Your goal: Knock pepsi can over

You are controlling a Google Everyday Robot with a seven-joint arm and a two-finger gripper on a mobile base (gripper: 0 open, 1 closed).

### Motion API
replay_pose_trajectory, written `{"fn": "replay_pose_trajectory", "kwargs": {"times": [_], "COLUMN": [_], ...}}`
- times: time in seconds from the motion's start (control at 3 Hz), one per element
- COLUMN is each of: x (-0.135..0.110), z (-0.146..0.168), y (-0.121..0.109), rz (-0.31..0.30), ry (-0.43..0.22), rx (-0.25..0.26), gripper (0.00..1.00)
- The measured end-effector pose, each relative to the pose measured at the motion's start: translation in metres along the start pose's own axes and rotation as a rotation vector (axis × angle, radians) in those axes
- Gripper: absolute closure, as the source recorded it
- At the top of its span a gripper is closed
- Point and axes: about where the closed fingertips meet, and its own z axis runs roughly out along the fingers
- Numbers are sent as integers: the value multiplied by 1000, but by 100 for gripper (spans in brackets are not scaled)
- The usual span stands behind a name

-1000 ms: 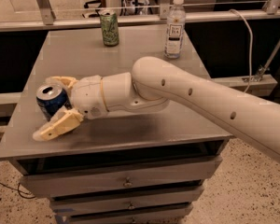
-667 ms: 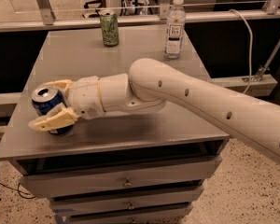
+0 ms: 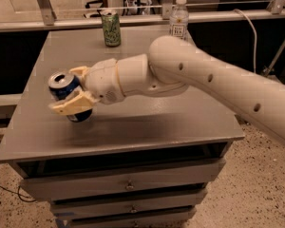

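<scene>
Camera view: the white jointed arm (image 3: 204, 75) reaches leftward over the grey metal table (image 3: 147, 127). Its cream two-finger gripper (image 3: 65, 91) clasps the dark blue aluminium pepsi can (image 3: 61, 82), which is tilted near the table's front-left edge.

Single camera—high, facing down over the table (image 3: 180, 122); gripper (image 3: 62, 90) at view's left clasps pepsi can (image 3: 61, 80).

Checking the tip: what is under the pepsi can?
The grey table lies under the tilted pepsi can; the gripper, clamped on it near the table's left edge, hides its middle.
</scene>
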Motion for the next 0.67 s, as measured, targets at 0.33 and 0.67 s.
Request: {"fn": "replay_pose_trajectory", "kwargs": {"times": [0.33,0.67], "x": [-25,-19], "z": [-49,-88], "y": [-23,-38], "rz": [2,59], "ry": [125,292], "rx": [0,-18], "gripper": [100,100]}}
